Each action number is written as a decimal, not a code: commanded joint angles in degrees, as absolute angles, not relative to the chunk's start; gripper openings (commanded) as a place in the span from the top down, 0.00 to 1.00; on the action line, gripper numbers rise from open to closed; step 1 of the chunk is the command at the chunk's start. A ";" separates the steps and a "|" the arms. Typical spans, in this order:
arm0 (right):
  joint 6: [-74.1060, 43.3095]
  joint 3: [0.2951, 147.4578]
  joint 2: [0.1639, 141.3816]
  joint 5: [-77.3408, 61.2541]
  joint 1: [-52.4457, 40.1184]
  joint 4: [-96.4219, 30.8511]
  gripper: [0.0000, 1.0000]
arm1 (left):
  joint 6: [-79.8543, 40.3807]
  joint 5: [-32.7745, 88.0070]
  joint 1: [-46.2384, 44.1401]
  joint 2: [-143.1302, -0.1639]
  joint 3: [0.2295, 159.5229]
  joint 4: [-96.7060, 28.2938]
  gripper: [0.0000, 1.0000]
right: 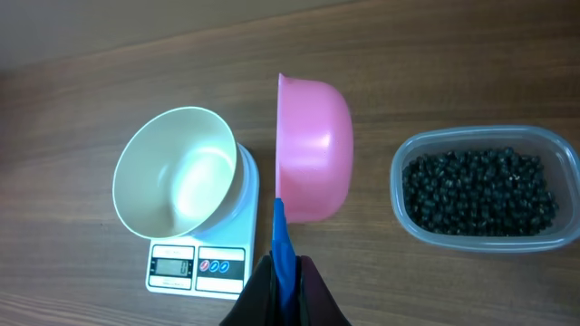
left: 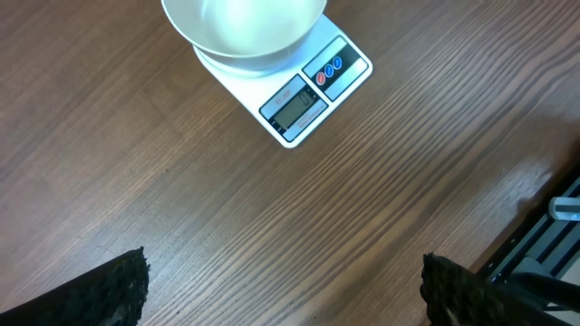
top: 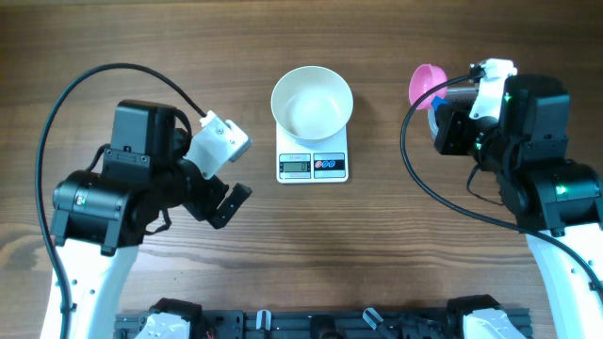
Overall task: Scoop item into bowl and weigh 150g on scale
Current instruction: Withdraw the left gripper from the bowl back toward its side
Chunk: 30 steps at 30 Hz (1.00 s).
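Note:
The white bowl (top: 312,101) stands empty on the white scale (top: 313,166) at the table's middle back; both also show in the right wrist view, the bowl (right: 177,172) above the scale (right: 195,267). My right gripper (right: 285,270) is shut on the blue handle (right: 282,237) of a pink scoop (right: 313,149), which is held on edge above the table between the bowl and a clear tub (right: 553,237) of black beads (right: 478,192). The scoop's inside is hidden. My left gripper (left: 285,299) hangs open over bare wood, to the left of and nearer than the scale (left: 308,100).
In the overhead view the right arm (top: 528,141) covers most of the tub, and the pink scoop (top: 427,83) pokes out beside it. A black rail (top: 311,325) runs along the near table edge. Cables loop from both arms.

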State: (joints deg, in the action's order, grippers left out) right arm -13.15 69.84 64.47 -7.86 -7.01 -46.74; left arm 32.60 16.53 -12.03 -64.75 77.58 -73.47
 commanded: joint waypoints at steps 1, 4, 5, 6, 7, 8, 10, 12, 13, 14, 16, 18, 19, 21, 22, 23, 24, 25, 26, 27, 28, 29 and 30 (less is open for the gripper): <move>-11.44 70.65 64.34 -7.55 -6.72 -46.89 0.96 | 35.16 20.03 -9.32 -63.75 80.97 -74.04 0.00; -10.44 70.65 63.94 -7.38 -6.72 -46.89 0.96 | 38.68 23.92 -6.55 -63.90 80.99 -75.00 0.00; -10.44 70.65 63.88 -7.35 -6.72 -46.81 0.96 | 39.03 24.77 -5.28 -63.92 81.01 -75.18 0.00; -10.44 70.65 63.77 -7.35 -6.72 -46.76 0.96 | 39.05 25.54 -4.36 -63.92 81.01 -75.29 0.00; -10.44 70.65 63.75 -7.33 -6.72 -46.81 0.96 | 39.13 26.26 -3.64 -63.92 81.01 -75.44 0.00; -10.41 70.65 63.75 -7.33 -6.72 -46.83 0.96 | 40.05 27.29 -3.25 -63.92 81.01 -75.81 0.00; -10.39 70.65 63.57 -7.33 -6.72 -46.98 0.96 | 42.00 29.15 -2.98 -63.92 81.01 -76.64 0.00; -9.45 70.65 63.40 -7.35 -6.72 -46.98 0.96 | 42.02 28.88 -2.98 -63.92 81.01 -77.06 0.00; -8.95 70.65 63.40 -7.38 -6.72 -47.03 0.96 | 42.04 28.82 -2.96 -63.92 81.01 -77.17 0.00; -8.95 70.65 63.35 -7.33 -6.72 -47.13 0.96 | 42.02 28.82 -2.98 -63.92 81.01 -77.17 0.00; -8.95 70.67 63.11 -7.35 -6.72 -47.44 0.96 | 42.00 28.84 -2.98 -63.92 81.01 -77.03 0.00; -8.88 70.65 62.78 -7.35 -6.72 -47.75 0.96 | 42.00 28.84 -2.98 -63.92 81.01 -76.69 0.00; -8.54 70.65 62.54 -7.35 -6.72 -47.81 0.96 | 42.00 28.82 -2.98 -63.92 81.01 -76.36 0.00; -7.75 70.65 62.13 -7.35 -6.72 -47.81 0.96 | 42.00 28.82 -2.98 -63.92 81.01 -75.83 0.00; -7.42 70.65 61.84 -7.31 -6.72 -47.79 0.96 | 41.95 28.69 -2.98 -63.92 81.01 -75.48 0.00; -7.20 70.65 61.43 -7.33 -6.72 -47.79 0.96 | 41.76 28.25 -2.98 -63.92 81.01 -75.13 0.00; -7.14 70.65 61.14 -7.31 -6.72 -47.79 0.96 | 41.54 27.88 -2.98 -63.90 81.01 -74.54 0.00; -6.83 70.65 60.95 -7.33 -6.72 -47.79 0.96 | 41.58 27.81 -2.98 -63.90 81.01 -74.26 0.00; -6.35 70.65 60.66 -7.33 -6.72 -47.81 0.96 | 41.58 27.81 -2.98 -63.92 81.01 -74.00 0.00; -6.20 70.67 60.47 -7.33 -6.72 -47.81 0.96 | 41.58 27.81 -2.98 -63.92 81.01 -73.91 0.00; -6.20 70.67 60.47 -7.33 -6.72 -47.81 0.96 | 41.58 27.81 -2.98 -63.92 81.01 -73.93 0.00; -6.20 70.67 60.47 -7.33 -6.72 -47.81 0.96 | 41.56 27.81 -2.98 -63.92 81.01 -73.95 0.00; -6.17 70.67 60.47 -7.33 -6.72 -47.86 0.96 | 41.56 27.81 -2.98 -63.92 81.01 -73.95 0.00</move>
